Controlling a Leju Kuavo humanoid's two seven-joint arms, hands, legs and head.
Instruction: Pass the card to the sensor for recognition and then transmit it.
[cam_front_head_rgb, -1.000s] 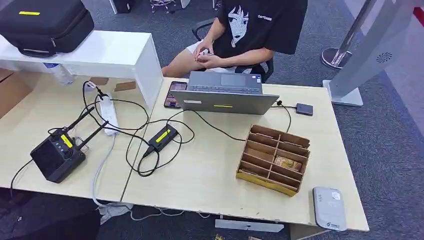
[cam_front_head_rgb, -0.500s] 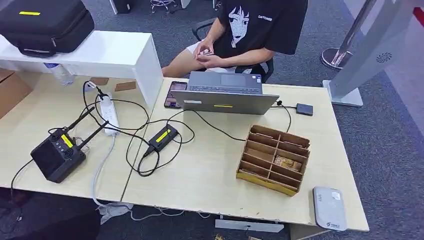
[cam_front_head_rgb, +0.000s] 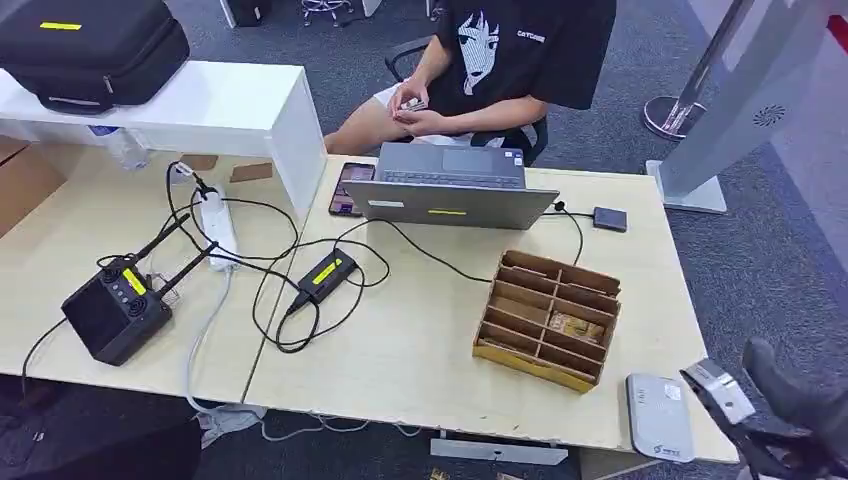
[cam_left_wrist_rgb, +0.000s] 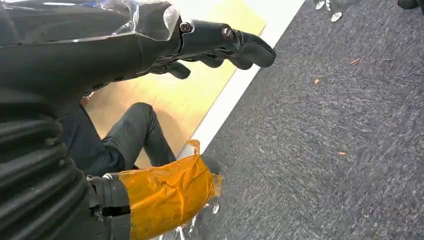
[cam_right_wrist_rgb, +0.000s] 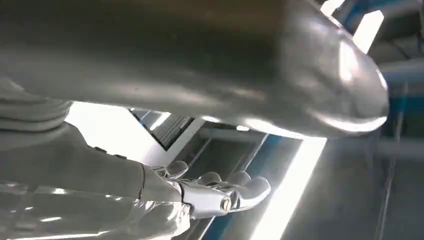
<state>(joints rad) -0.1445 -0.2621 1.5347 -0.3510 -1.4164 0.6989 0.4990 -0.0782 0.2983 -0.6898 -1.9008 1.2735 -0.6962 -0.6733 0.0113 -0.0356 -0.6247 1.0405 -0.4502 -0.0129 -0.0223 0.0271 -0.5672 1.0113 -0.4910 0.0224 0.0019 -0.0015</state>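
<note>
From the head view, saw a pale table (cam_front_head_rgb: 420, 350) with a wooden box (cam_front_head_rgb: 547, 318) of small compartments toward its right side. Spotted the card (cam_front_head_rgb: 572, 325) lying flat in a compartment on the box's right side, touched by no hand. Noted the grey sensor (cam_front_head_rgb: 658, 415) flat on the table's near right corner, just beside the box and apart from the card. Made out the right hand (cam_front_head_rgb: 790, 420) low at the right, just beyond that corner and close to the sensor, dark fingers spread and nothing gripped. Saw a laptop (cam_front_head_rgb: 450, 185) behind the box, a phone (cam_front_head_rgb: 350, 187) at its left, and cables (cam_front_head_rgb: 290, 290) looping toward a power strip (cam_front_head_rgb: 217, 228) and a black radio (cam_front_head_rgb: 115, 310). Noticed a person (cam_front_head_rgb: 500, 60) seated behind the table, both hands together at the lap on something too small to tell. From the left wrist view, found the left hand (cam_left_wrist_rgb: 125, 55) hanging above grey carpet (cam_left_wrist_rgb: 325, 150), dark fingers (cam_left_wrist_rgb: 240, 47) stretched out and lightly curled, well apart from the orange-taped thumb (cam_left_wrist_rgb: 165, 192), holding nothing. From the right wrist view, washed out by glare, saw the right hand (cam_right_wrist_rgb: 200, 197) with fingers (cam_right_wrist_rgb: 250, 190) loosely curved and apart, empty.
</note>
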